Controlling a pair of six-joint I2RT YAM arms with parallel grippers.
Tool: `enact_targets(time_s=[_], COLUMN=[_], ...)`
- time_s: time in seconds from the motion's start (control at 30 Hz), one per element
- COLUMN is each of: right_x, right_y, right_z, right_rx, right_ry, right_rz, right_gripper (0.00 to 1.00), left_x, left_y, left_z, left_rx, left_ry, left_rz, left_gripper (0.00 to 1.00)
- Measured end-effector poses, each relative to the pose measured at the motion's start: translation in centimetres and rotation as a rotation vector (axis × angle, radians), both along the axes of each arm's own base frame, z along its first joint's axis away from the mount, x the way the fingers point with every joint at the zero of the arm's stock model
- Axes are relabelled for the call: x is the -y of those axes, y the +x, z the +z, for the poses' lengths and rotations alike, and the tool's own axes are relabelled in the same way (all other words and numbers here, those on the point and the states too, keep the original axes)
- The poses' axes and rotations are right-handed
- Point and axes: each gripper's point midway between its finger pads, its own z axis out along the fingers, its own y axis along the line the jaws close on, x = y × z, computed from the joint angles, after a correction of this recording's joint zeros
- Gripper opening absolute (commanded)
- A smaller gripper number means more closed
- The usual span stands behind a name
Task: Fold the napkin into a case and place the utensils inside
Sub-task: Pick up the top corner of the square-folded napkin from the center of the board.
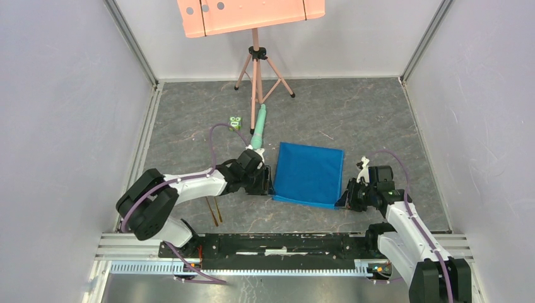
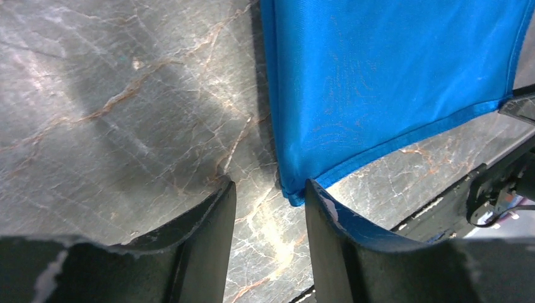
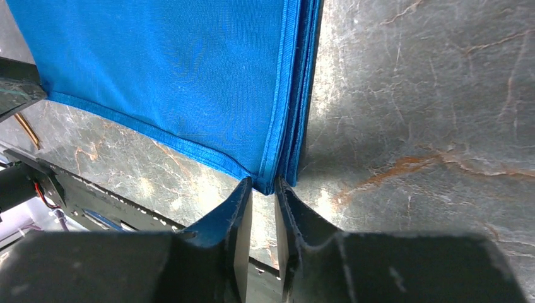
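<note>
The napkin (image 1: pixel 309 173) lies centrally; the utensils (image 1: pixel 214 210) lie left of it, nearer, apparently side by side.

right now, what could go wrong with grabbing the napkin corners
1. The right claw has only the tip of the layered corner of the napkin between its fingers; some layers may slip out.
2. The left claw is open with the corner close to one finger, off centre; it may miss.
3. The utensils lie beside the left arm, which could knock them.

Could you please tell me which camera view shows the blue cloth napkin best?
The top external view: the whole bright blue folded cloth napkin lies in frame, all four edges visible. Each wrist view shows only one near corner of it and the adjoining edges.
</note>
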Motion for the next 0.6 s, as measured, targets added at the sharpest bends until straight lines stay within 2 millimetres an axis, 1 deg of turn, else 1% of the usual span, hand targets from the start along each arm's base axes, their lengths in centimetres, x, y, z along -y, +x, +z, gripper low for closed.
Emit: enact_targets(time_s=[0.07, 0.23, 0.33, 0.6], right_x=[0.1, 0.4, 0.7, 1.3], right_y=[0.0, 0.1, 0.4, 1.3], right_z=[0.0, 0.2, 0.7, 2.1], right_rx=[-0.001, 0.000, 0.009, 0.042], right_ry=[-0.008, -0.029, -0.046, -0.094], right_rz=[-0.001, -0.002, 0.000, 0.016], right_gripper=[0.18, 0.12, 0.10, 0.06], left_x=[0.1, 1.2, 2.0, 3.2], left_y=[0.0, 0.0, -0.4, -2.2], left_z=[-0.5, -0.6, -0.6, -0.7], left_rx=[-0.010, -0.003, -0.003, -0.002], left_ry=[0.005, -0.029, -0.045, -0.071], left_rz=[-0.001, -0.026, -0.054, -0.104], left_gripper=[0.48, 0.42, 0.40, 0.35])
